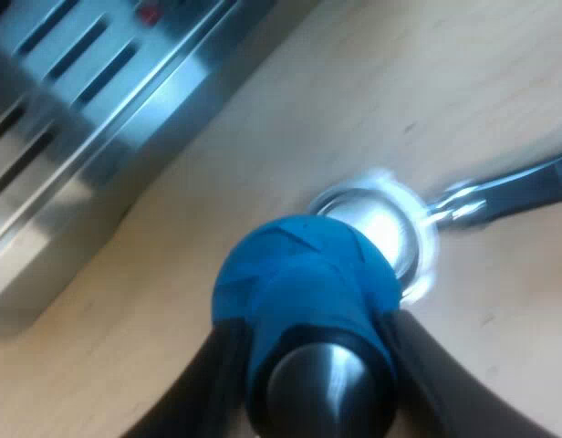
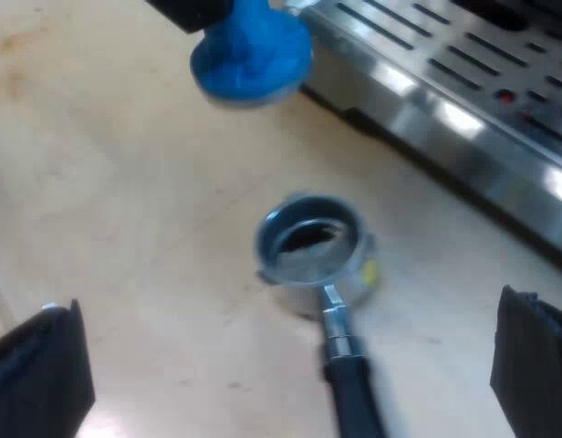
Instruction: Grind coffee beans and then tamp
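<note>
The left tool (image 1: 308,374) was closed on the tamper (image 1: 299,274), which was blue. It was held tight between the two black fingers (image 1: 194,392). A dark, shiny end of the tamper was seen close up between those fingers, and its wide flat bottom was turned down toward the surface (image 1: 445,82).

Just past the tamper, the holder (image 1: 381,228) was seen lying on the light wooden surface. Its round metal cup was open at the top, and its handle (image 1: 527,182) was stretched out flat away from the cup.

The right tool (image 2: 290,365) was opened wide, and nothing was held in it. One black finger (image 2: 39,374) was seen far from the other, with the handle lying on the surface between them. Something dark was seen inside the cup, but what it was could not be told. A small yellow mark was seen on the cup's side.

From the right wrist view, the tamper was seen apart from the holder, close to the front of the coffee machine (image 2: 463,82). The machine's metal tray (image 1: 71,109), with long dark slots, was seen beside the surface.
</note>
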